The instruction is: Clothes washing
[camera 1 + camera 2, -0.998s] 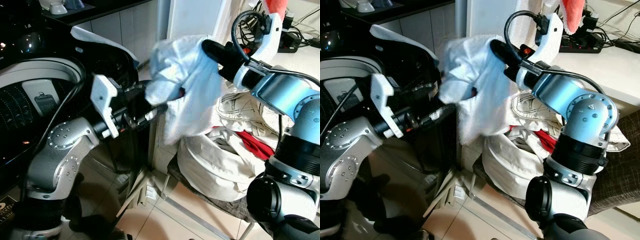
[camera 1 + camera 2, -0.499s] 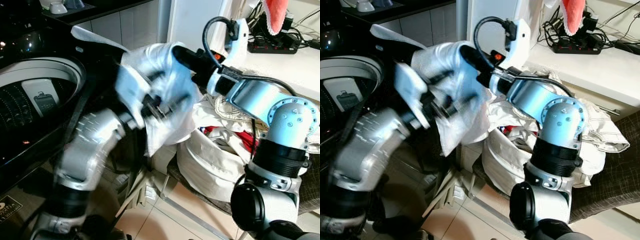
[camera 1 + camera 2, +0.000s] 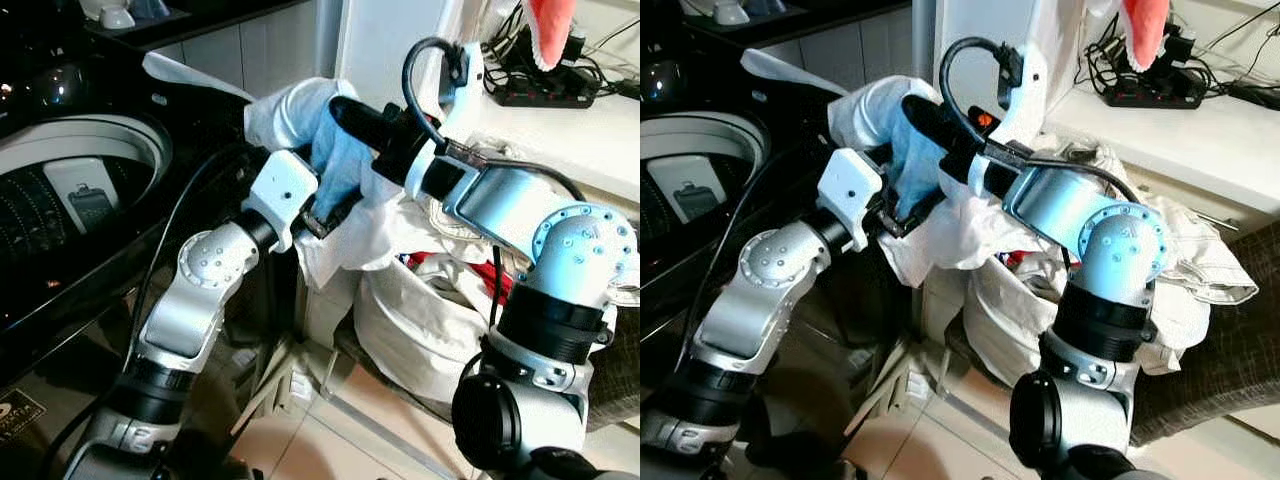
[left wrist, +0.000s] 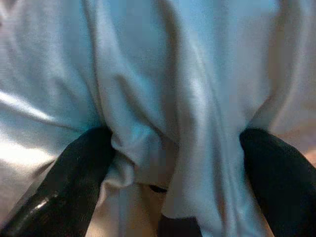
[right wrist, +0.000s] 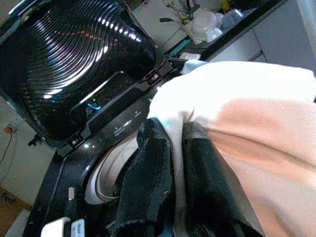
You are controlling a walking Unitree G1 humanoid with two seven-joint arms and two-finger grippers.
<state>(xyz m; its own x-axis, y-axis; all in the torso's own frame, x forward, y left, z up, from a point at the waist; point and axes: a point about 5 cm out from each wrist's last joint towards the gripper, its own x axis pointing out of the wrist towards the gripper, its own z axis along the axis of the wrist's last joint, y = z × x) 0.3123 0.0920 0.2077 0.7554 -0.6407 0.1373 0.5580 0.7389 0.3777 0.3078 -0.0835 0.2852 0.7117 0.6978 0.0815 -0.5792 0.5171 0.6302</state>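
While both silver arms meet at the upper middle of the left eye view, a pale blue-white garment (image 3: 335, 190) hangs between them, just right of the open black washing machine (image 3: 70, 190) that takes up the left side; the right hand (image 3: 345, 112) reaches in from the right with the cloth draped over its black fingers, and the left hand (image 3: 325, 212) comes up from below into the cloth's lower folds. At the lower right of centre a white laundry bag (image 3: 420, 320) full of clothes sits below the garment, and a white surface (image 3: 560, 125) with a power strip (image 3: 540, 92) lies at the upper right. Seen in the left wrist view, the left hand's two black fingers (image 4: 74, 182) stand wide apart at the lower corners with the light cloth (image 4: 163, 98) bunched down between them. Seen in the right wrist view, the right hand's fingers (image 5: 150, 173) are pressed together on a fold of the white garment (image 5: 242, 128), with the washer's raised ribbed lid (image 5: 74, 54) at the upper left and its drum opening (image 5: 106, 170) below
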